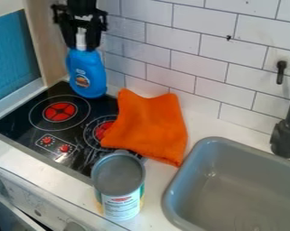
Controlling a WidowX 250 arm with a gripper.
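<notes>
At the upper left, the black gripper (81, 39) hangs upright at the top of a blue bottle (86, 74), level with its white neck (81, 39). The bottle is upright, its lower end over the back edge of the black stove (26, 106); whether it rests there or is slightly raised is unclear. An orange cloth (150, 126) lies rumpled across the stove's right side and the counter. In front of it stands a can (119, 185) with a grey top, near the stove's front right corner.
A grey sink (198, 155) is set into the counter at the right, with a black faucet (286, 135) behind it. White wall tiles (189, 49) rise along the back. A blue panel (14, 58) with a pale frame stands at the far left.
</notes>
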